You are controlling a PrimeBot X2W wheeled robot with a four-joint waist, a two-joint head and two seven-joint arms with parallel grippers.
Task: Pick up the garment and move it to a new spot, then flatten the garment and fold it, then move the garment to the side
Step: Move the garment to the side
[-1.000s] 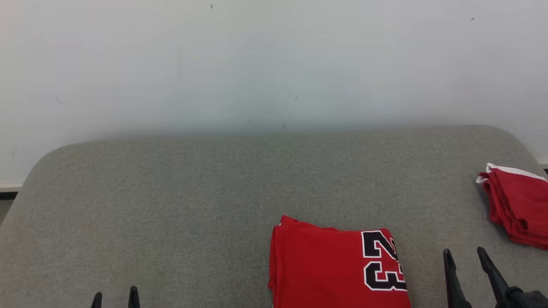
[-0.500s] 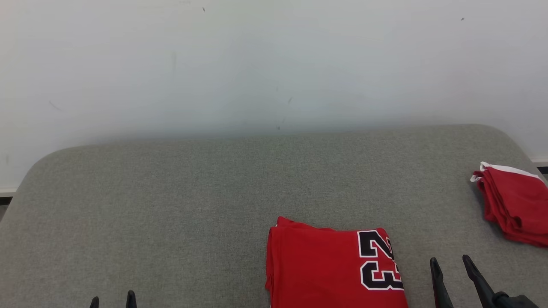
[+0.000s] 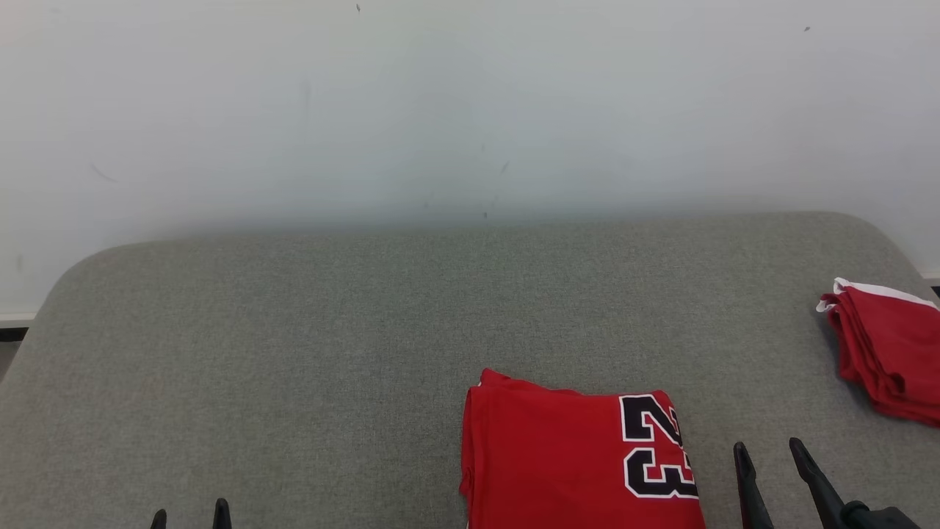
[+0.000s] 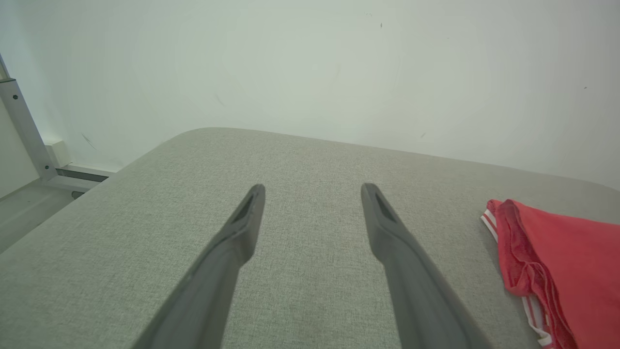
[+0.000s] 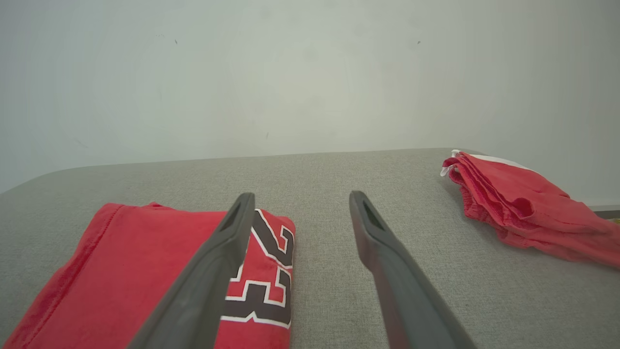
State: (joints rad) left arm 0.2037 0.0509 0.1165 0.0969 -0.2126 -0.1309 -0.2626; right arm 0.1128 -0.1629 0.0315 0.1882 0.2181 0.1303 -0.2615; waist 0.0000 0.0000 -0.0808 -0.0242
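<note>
A folded red jersey [image 3: 580, 459] lies at five o'clock on the grey pad [image 3: 294, 353], another red garment [image 3: 888, 353] at three. The left gripper [image 3: 189, 512] and right gripper [image 3: 768, 448] stand spread, empty.

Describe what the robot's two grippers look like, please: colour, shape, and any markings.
The left gripper has two long, matt dark grey fingers that narrow to pointed tips, each with a narrow slot on its inner face near the tip. The right gripper looks the same. I see no cables or markings on either.
</note>
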